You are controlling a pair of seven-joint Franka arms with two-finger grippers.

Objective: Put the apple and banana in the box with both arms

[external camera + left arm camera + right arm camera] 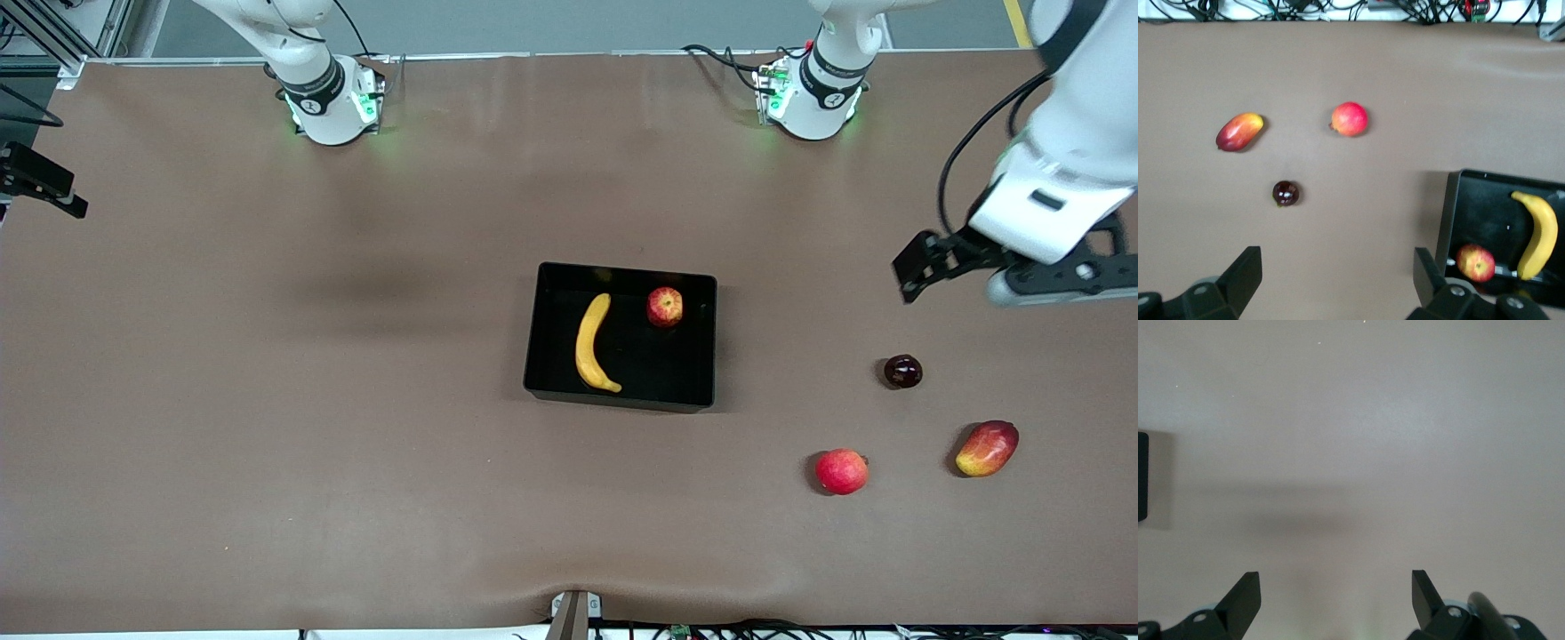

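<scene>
Apple [664, 307] and banana [594, 343] both lie inside the box [619, 397], apart from each other; the apple sits in the corner toward the left arm's base, the banana along the middle. By this evidence the placement appears complete.

Outside the box, toward the left arm's end of the surface [267, 400], lie a dark plum [902, 371], a pinkish-red fruit [841, 471] and a mango [986, 448], all well apart from the box.

Risk: the left gripper [1338, 280] hangs over the surface between box and plum. A low sweep on retreat could knock the plum, or clip the box wall and shift its contents. The pinkish-red fruit resembles the apple; any further pick could take it in error.

Left jaws stand wide and released, holding and touching nothing. The right gripper [1336, 600] is partly visible at the left edge of the front view; its wrist view shows it over bare surface, jaws likewise spread wide and empty, the arm waiting.
</scene>
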